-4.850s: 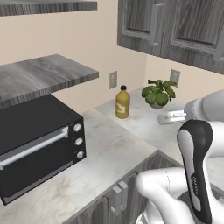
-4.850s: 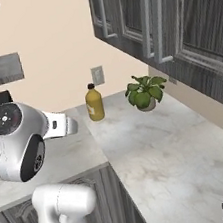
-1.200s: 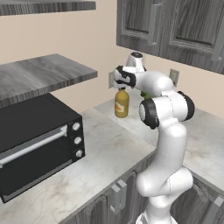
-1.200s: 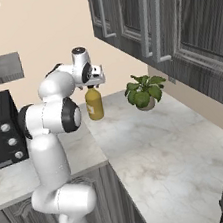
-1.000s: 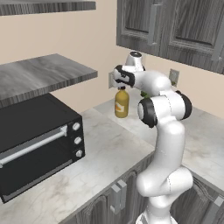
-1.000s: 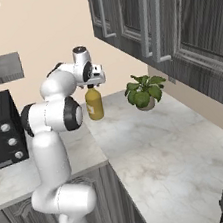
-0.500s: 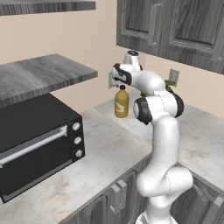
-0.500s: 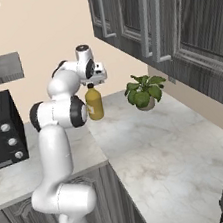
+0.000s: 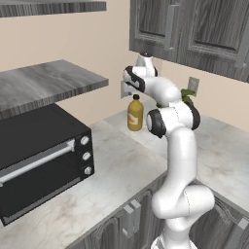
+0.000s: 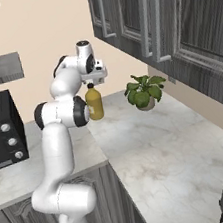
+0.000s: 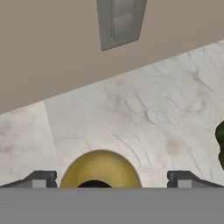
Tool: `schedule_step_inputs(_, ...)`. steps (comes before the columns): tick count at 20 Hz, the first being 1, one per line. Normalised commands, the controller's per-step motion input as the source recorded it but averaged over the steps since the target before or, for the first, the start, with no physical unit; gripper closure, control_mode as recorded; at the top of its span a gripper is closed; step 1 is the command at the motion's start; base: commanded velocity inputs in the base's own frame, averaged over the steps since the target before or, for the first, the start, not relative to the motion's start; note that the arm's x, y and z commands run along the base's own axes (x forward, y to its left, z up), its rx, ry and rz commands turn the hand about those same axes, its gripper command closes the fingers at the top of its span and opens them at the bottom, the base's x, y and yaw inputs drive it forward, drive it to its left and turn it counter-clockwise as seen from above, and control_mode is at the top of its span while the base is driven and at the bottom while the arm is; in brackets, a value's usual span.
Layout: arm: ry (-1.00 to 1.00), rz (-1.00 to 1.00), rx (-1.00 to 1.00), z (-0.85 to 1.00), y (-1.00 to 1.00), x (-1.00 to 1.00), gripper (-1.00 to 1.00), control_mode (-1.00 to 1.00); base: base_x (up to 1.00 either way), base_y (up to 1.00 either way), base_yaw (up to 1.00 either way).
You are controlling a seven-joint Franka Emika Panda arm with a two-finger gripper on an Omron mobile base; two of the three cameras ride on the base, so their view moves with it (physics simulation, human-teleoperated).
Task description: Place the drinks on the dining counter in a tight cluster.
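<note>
Gripper point(image 11: 107, 180) above juice jug point(image 9: 135, 113)

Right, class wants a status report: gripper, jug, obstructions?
Gripper open, directly above the amber juice jug. Jug upright on the marble counter. Potted plant beside, apart.

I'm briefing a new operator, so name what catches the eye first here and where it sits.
The end effector hangs open directly over the amber juice jug, which stands on the marble counter near the wall. A black toaster oven sits to the jug's left and a potted plant to its right.
</note>
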Motion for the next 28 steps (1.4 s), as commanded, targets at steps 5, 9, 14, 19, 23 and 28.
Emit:
schedule_step_inputs(5, 0.0, 0.0, 0.0, -0.21, 0.0, -0.8, -1.0, -1.0, 0.0, 0.0, 0.0)
schedule_step_inputs(9, 0.0, 0.0, 0.0, -0.28, 0.08, -0.35, -1.0, -1.0, 0.0, 0.0, 0.0)
schedule_step_inputs(14, 0.0, -0.01, -0.03, -0.05, 0.31, 0.19, -1.0, -1.0, 0.0, 0.0, 0.0)
schedule_step_inputs(19, 0.07, -0.02, -0.15, 0.23, 0.15, 0.38, -1.0, -1.0, 0.0, 0.0, 0.0)
schedule_step_inputs(23, 0.11, -0.05, -0.03, 0.05, -0.22, 0.03, -1.0, -1.0, 0.0, 0.0, 0.0)
schedule_step_inputs(28, 0.05, -0.04, 0.0, 0.04, -0.16, 0.11, -1.0, -1.0, 0.0, 0.0, 0.0)
